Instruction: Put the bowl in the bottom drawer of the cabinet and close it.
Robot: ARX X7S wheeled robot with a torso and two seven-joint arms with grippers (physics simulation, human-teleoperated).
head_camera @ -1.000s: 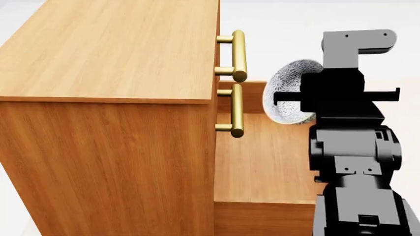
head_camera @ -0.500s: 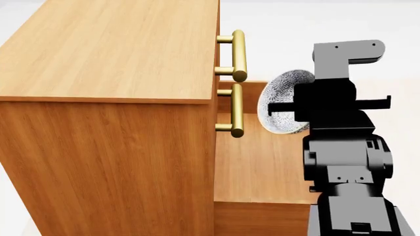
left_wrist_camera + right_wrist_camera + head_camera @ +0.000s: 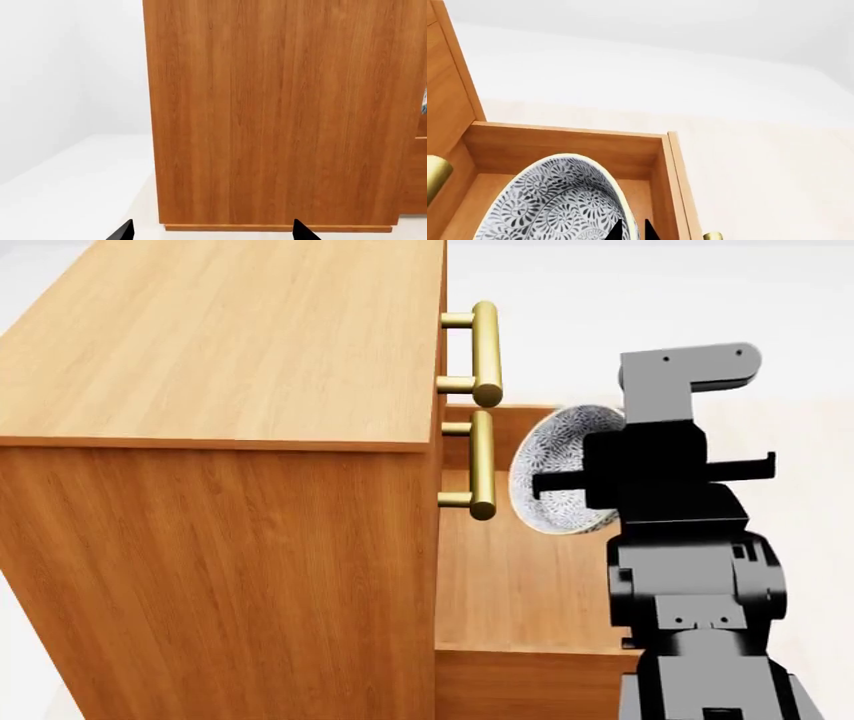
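The cabinet (image 3: pixel 227 440) fills the left of the head view, with its bottom drawer (image 3: pixel 514 570) pulled out to the right. My right gripper (image 3: pixel 632 232) is shut on the rim of the bowl (image 3: pixel 554 200), a white bowl with a grey-blue pattern. The bowl (image 3: pixel 550 483) hangs tipped on its edge above the drawer's wooden floor, close to the middle drawer's brass handle (image 3: pixel 481 465). My left gripper (image 3: pixel 212 235) is open, facing the cabinet's side panel (image 3: pixel 280 115); only its two dark fingertips (image 3: pixel 123 232) show.
The top drawer's brass handle (image 3: pixel 486 350) juts out above the middle one. The drawer's far wall (image 3: pixel 567 135) and its front wall (image 3: pixel 677 180) frame the bowl, and the end of a brass handle (image 3: pixel 710 236) shows outside the front wall. Pale floor (image 3: pixel 760 170) lies around the cabinet.
My right arm has carried the bowl left and down, closer to the cabinet's front and lower over the open drawer. The bowl stays gripped at its rim.
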